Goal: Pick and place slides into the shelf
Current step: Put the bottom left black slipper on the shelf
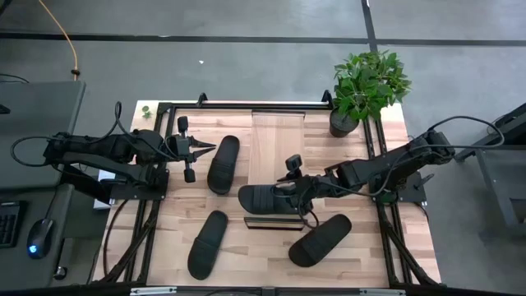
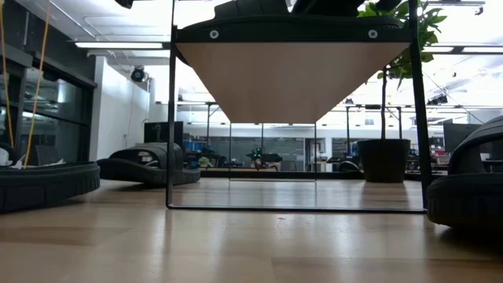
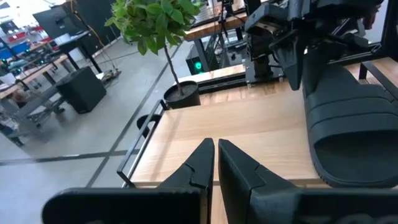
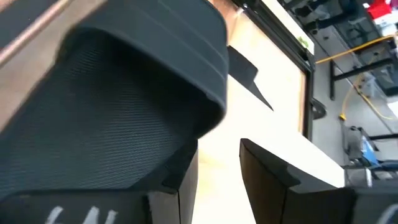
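Risk of slipping: right gripper (image 1: 283, 191) part open beside one slide (image 1: 265, 198) on the shelf (image 1: 278, 156) near its dark front edge, so could tip off. Nothing else on the shelf; three slides on the tabletop (image 1: 394, 247). Left gripper (image 1: 207, 148) pressed together, parked beside another slide (image 1: 223, 164).

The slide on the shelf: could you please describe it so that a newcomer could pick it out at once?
Start at the light-wood shelf running down the table's middle, beside the potted plant. At its near end lies one black slide, crosswise on the board. Unlike the other three slides, which lie on the tabletop, this one has the right gripper beside it.
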